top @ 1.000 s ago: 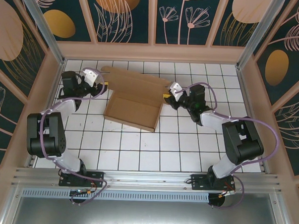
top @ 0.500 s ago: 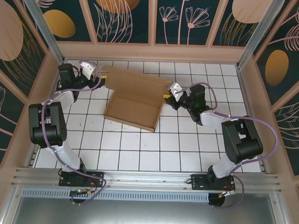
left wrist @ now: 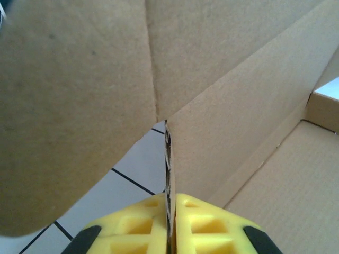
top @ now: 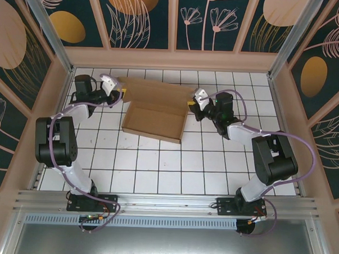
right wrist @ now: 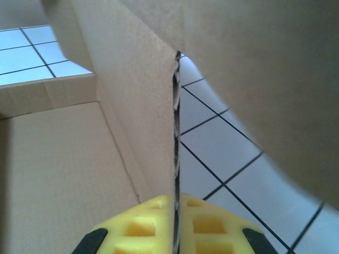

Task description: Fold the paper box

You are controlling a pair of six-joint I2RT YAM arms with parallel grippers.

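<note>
Top external view compared with a second ago, the paper box (top: 156, 116) is found shifted slightly toward the far side of the table (top: 156, 171), and the two ends of its raised back wall are now clamped by the left pincer (top: 121, 93) and the right pincer (top: 191, 108), so further folding may be begun.

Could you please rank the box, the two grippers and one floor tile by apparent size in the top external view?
1. The box: by far the largest, spanning several tiles.
2. The left gripper and right gripper: alike, so I won't rank them.
3. A floor tile: smallest, narrowly.
</note>
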